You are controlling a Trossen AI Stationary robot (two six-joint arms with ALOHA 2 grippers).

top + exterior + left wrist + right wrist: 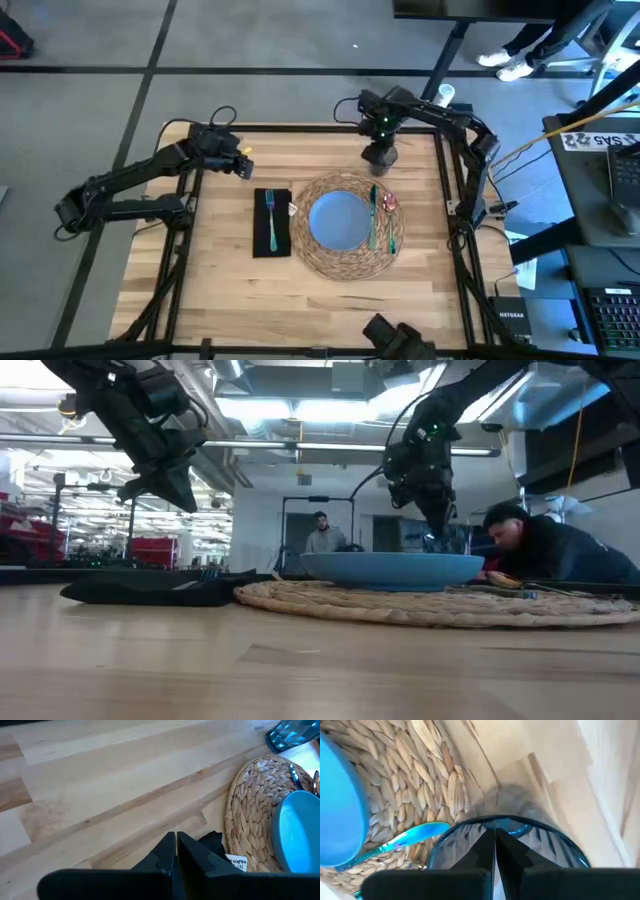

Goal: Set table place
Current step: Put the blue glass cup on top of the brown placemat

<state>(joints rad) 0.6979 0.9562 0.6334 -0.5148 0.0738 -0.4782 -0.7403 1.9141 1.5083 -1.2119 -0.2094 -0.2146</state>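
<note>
Overhead, the right claw (380, 152) hangs closed above the glass (381, 157).

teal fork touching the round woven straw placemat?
Apart. In the high view the teal fork lies on the black rectangular napkin, beside the round woven straw placemat.

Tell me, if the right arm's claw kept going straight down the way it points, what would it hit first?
Most likely the glass: the right gripper hangs right over its rim, beside the placemat.
</note>
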